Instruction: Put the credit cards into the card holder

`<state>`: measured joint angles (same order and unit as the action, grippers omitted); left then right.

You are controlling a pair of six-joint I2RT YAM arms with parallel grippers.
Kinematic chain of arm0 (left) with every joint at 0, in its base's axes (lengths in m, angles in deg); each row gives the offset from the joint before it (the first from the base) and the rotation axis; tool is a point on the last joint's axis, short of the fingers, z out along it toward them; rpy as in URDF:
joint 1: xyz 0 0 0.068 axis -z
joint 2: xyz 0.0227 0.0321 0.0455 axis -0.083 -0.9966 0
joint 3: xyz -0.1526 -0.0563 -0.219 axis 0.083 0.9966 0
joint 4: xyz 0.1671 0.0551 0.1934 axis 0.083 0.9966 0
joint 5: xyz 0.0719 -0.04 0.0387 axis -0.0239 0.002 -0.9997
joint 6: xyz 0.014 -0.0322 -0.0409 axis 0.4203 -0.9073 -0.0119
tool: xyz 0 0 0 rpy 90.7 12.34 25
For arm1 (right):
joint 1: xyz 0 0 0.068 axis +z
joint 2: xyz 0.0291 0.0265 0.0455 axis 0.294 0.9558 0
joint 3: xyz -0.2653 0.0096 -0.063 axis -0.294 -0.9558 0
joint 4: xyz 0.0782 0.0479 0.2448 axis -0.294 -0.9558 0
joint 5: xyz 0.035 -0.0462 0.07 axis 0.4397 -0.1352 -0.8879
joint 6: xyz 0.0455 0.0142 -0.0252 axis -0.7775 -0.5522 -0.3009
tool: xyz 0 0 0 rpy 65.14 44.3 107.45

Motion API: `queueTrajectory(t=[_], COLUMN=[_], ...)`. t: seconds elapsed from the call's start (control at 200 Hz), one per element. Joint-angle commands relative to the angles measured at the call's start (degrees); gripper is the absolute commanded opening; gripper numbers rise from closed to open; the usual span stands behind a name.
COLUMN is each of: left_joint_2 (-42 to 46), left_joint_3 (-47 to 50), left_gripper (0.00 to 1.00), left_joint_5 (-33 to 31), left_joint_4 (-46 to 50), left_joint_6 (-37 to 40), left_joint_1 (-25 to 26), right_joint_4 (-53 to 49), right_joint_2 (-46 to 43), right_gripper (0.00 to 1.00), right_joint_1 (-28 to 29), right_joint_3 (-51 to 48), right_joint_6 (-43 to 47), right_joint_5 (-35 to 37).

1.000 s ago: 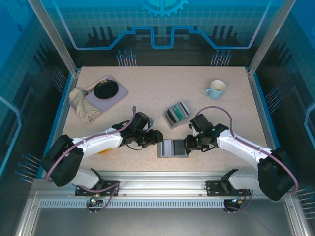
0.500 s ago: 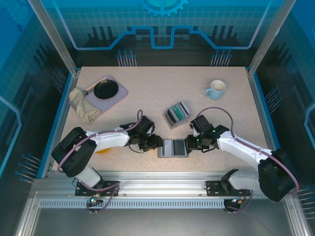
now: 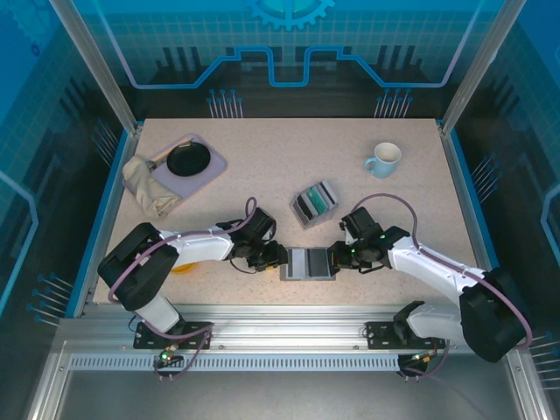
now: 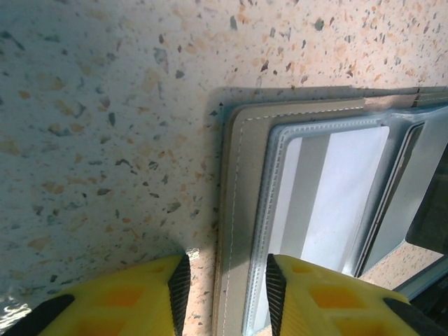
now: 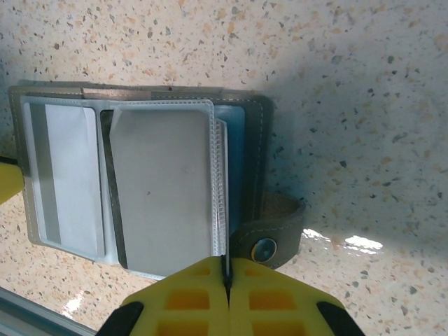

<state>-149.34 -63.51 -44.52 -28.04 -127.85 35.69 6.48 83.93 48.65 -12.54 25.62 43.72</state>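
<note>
As left arm point(image 3: 197, 245) stretches — hand point(image 4: 225, 276) straddles holder point(image 4: 329, 182).

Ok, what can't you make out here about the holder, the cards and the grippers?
Top view: credit cards in the slotted box, too small to count.
Top view: a yellow thing, mostly covered by the left arm.
Left wrist view: left gripper straddles an edge of the card holder; the frame's bottom cuts its fingers, so contact is unclear.
Right wrist view: right gripper pinches a clear sleeve; frosted sleeves hide the pockets' contents.
</note>
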Motion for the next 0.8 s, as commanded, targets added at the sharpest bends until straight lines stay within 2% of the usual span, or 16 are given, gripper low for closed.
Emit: queueTrajectory(t=[0.0, 0.795], left_joint_2=[-2.7, -2.9], left_joint_3=[-0.3, 0.5], left_gripper=[0.34, 0.24], left_joint_5=[1.0, 0.6], left_joint_4=[-2.7, -4.6], left_joint_6=[0.5, -1.0], left_joint_1=[0.7, 0.8], right_joint_4=[1.6, 9.8], right_joint_2=[1.3, -4.5], right_gripper=[0.05, 0.06], right_joint_1=[-1.0, -4.8], right_joint_3=[-0.7, -3.3], right_joint_6=[-1.4, -3.4], right_joint_5=[-2.7, -16.1])
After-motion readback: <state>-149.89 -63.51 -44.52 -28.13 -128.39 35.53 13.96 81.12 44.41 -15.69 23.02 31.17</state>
